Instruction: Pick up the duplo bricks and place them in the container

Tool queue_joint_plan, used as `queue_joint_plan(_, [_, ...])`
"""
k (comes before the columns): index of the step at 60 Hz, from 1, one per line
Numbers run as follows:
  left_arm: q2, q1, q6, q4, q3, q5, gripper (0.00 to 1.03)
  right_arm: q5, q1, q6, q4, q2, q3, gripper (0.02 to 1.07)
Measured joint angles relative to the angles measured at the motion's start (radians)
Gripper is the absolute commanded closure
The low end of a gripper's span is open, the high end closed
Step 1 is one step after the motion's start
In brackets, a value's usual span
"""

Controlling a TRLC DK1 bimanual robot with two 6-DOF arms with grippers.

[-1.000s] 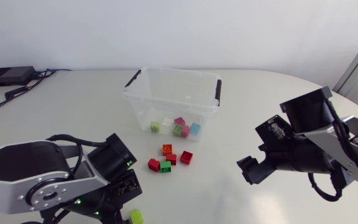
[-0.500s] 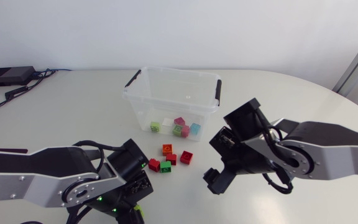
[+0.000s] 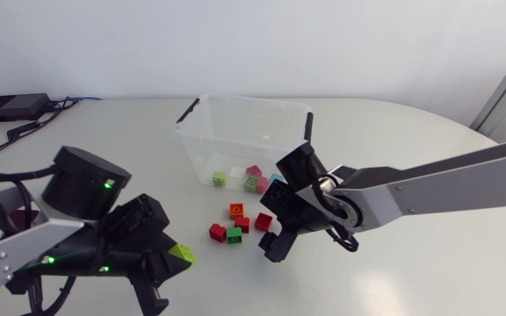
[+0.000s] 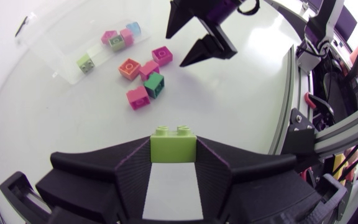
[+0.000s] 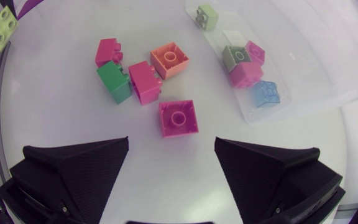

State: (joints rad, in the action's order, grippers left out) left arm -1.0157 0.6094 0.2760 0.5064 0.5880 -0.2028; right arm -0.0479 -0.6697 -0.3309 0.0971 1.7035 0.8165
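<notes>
The left pincer is clamped on a lime brick, one finger against each side, and carries it above the tabletop, well apart from the container. The right pincer stands wide, its fingers spread to either side of a lone red brick that lies just ahead of them, touched by neither. Beyond that brick four more loose ones lie close together: an orange brick, a green brick and two red ones, the green touching both reds. The clear container with black handles stands behind them and holds six small bricks along its near wall
</notes>
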Motion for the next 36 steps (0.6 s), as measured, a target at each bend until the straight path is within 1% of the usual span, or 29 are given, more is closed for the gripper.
queue_joint_plan(4, [0.027, -0.05, 0.01, -0.004, 0.017, -0.038, 0.77, 0.0, -0.004, -0.002, -0.019, 0.024, 0.01, 0.16])
queue_joint_plan(9, [0.059, -0.132, 0.015, -0.015, 0.055, -0.108, 0.77, 0.001, -0.005, -0.011, -0.023, 0.045, 0.027, 0.17])
queue_joint_plan(15, [0.067, -0.189, 0.018, -0.039, 0.085, -0.14, 0.77, 0.003, -0.003, -0.014, -0.019, 0.067, 0.055, 0.29])
queue_joint_plan(21, [0.066, -0.227, 0.022, -0.053, 0.109, -0.16, 0.77, 0.004, 0.0, -0.02, -0.005, 0.093, 0.086, 0.35])
queue_joint_plan(25, [0.056, -0.243, 0.024, -0.058, 0.133, -0.167, 0.77, 0.004, 0.002, -0.034, 0.008, 0.121, 0.104, 0.46])
queue_joint_plan(29, [0.039, -0.251, 0.024, -0.069, 0.148, -0.168, 0.77, 0.0, 0.003, -0.038, 0.009, 0.143, 0.113, 0.53])
queue_joint_plan(31, [0.028, -0.256, 0.024, -0.079, 0.154, -0.169, 0.77, 0.003, 0.003, -0.041, 0.01, 0.15, 0.123, 0.63])
queue_joint_plan(33, [0.018, -0.261, 0.024, -0.088, 0.159, -0.172, 0.77, 0.002, 0.004, -0.041, 0.01, 0.155, 0.128, 0.67])
queue_joint_plan(36, [0.004, -0.269, 0.024, -0.108, 0.167, -0.178, 0.77, 0.0, 0.004, -0.042, 0.01, 0.158, 0.131, 0.69])
